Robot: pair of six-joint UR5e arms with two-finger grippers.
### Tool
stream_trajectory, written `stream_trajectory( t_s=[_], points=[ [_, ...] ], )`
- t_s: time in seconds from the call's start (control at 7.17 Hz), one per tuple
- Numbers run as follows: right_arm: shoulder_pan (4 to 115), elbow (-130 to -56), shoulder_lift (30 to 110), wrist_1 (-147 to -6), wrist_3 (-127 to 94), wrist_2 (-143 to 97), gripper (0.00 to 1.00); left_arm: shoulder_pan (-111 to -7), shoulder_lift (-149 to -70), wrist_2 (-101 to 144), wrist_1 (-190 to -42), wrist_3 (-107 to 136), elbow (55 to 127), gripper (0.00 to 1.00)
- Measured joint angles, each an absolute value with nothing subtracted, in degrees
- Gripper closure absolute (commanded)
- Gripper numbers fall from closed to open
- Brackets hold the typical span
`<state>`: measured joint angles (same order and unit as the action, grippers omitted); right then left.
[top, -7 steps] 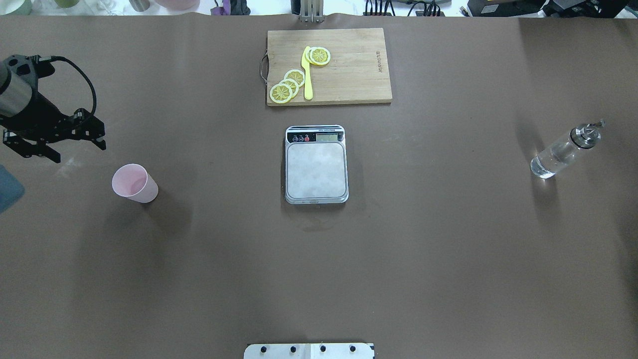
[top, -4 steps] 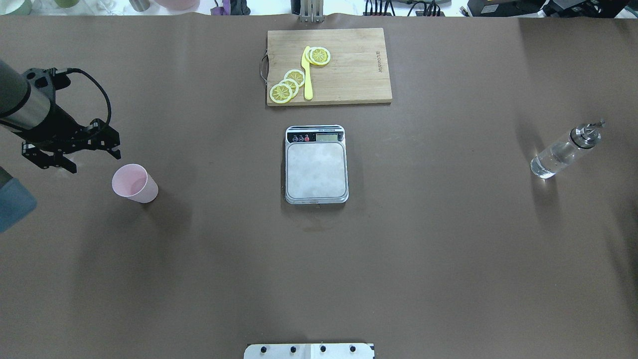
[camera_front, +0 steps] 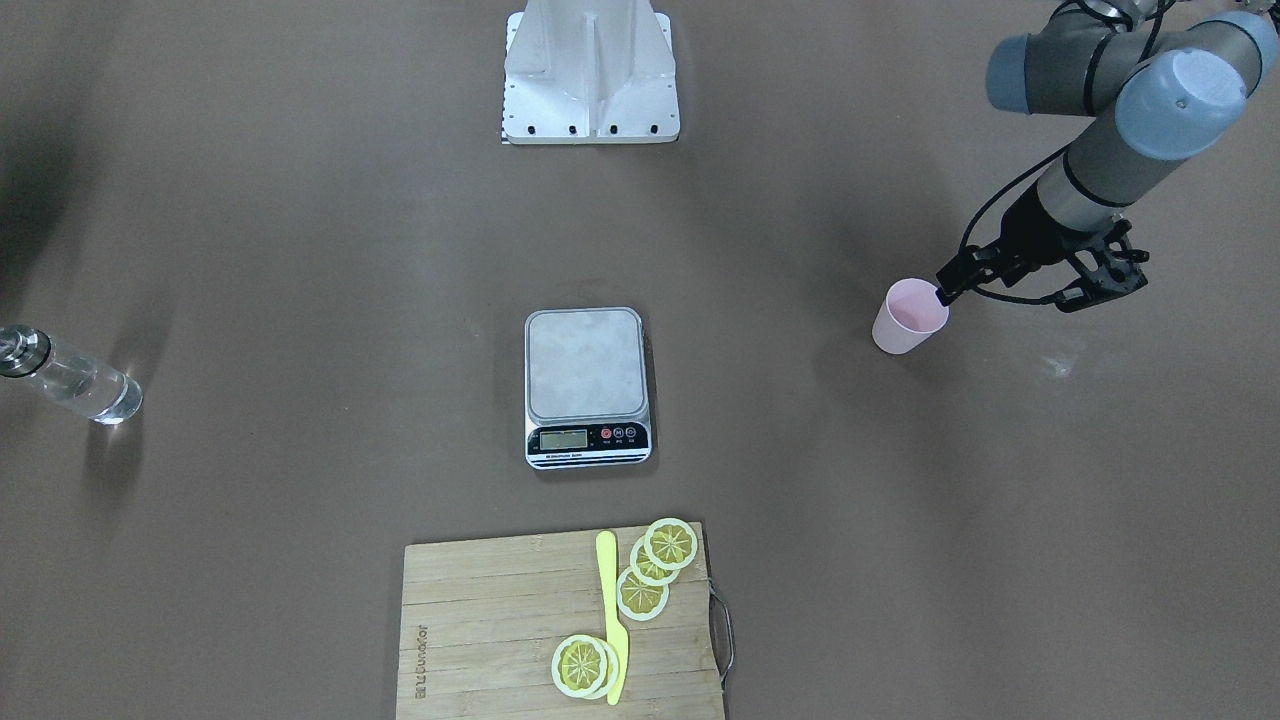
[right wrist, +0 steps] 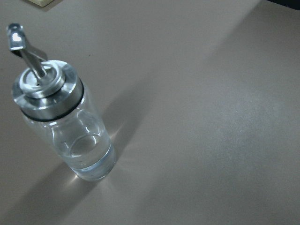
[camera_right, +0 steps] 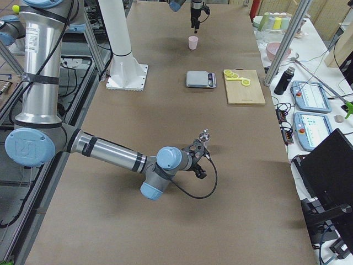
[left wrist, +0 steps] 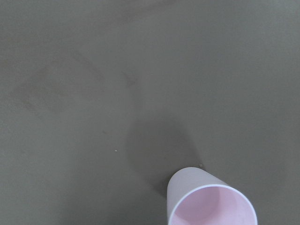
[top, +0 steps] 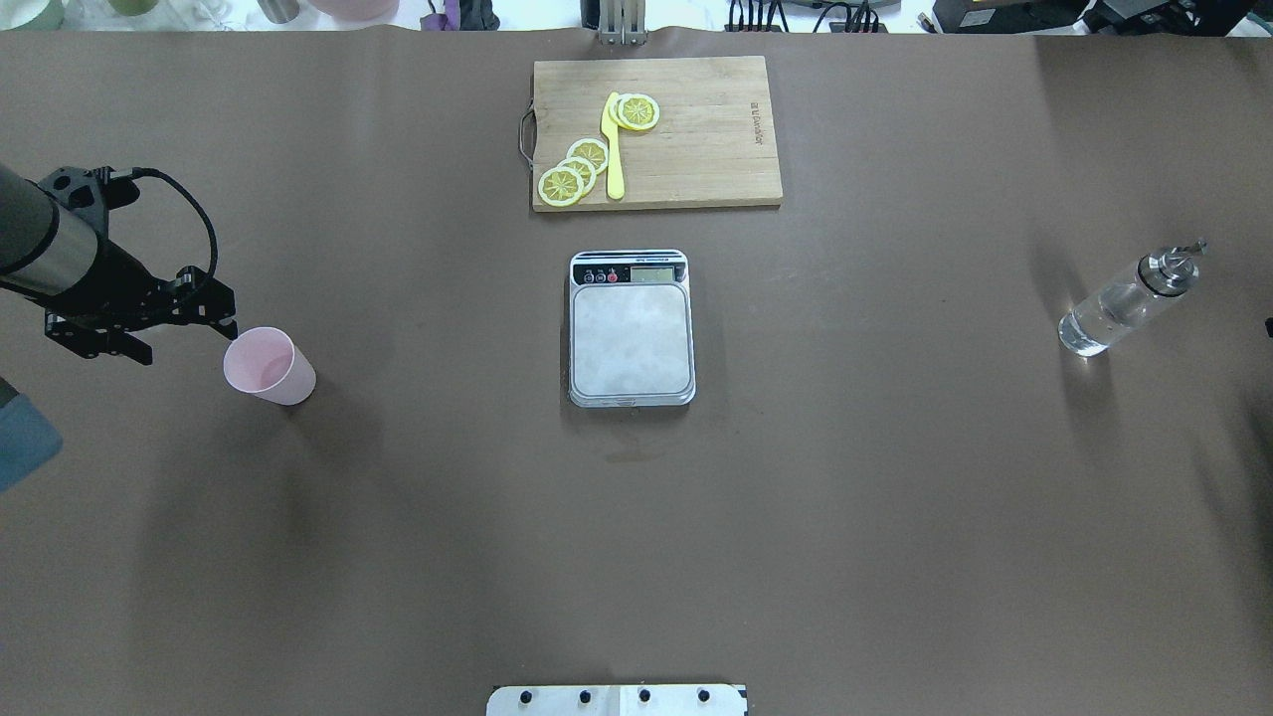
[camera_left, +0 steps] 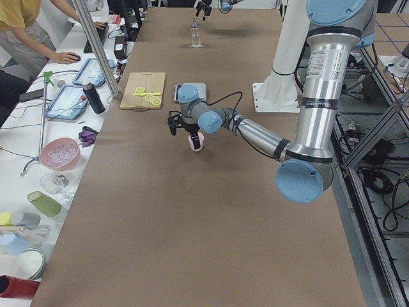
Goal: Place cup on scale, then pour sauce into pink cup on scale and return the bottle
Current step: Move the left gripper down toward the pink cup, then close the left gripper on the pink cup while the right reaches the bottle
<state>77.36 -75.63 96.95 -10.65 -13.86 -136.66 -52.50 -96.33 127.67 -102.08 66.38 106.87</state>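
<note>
**Desk:** What is the left arm doing?

**Field:** The left pincer hangs with its fingers spread apart. One fingertip is just beside the rim of the pink cup, but the views do not settle whether it touches. The cup is not yet between the fingers. It stands upright on the brown counter, well apart from the scale at centre, whose platform is bare.

**Desk:** And the other arm?

**Field:** The right pincer is moving near the bottle, which stands upright toward the counter's right end. Clear sauce shows through the glass. That pincer's fingers are apart.

**Desk:** How will the cup handle?

**Field:** It looks empty, so it is probably light, and the wall seems thin. A hard pinch could buckle it and a sideways nudge could tip it. The best hold looks to be across the wall just below the rim, with fingers on opposite sides and a modest squeeze.

**Desk:** What has changed?

**Field:** In the overhead view a moment earlier, the left pincer sat farther from the cup. A second ago it was farther still, toward the counter's left edge. It has since closed in on the rim. The cup, scale and bottle have not moved.
</note>
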Motion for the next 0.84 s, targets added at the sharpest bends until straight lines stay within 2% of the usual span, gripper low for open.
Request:
stream_trajectory(
  t_s=[0.84],
  points=[
    [73.79,-74.35,93.7,-7.11,-14.78,-136.09,0.0,-50.26,-96.07,125.21,-103.3,69.7,107.33,0.08]
  ],
)
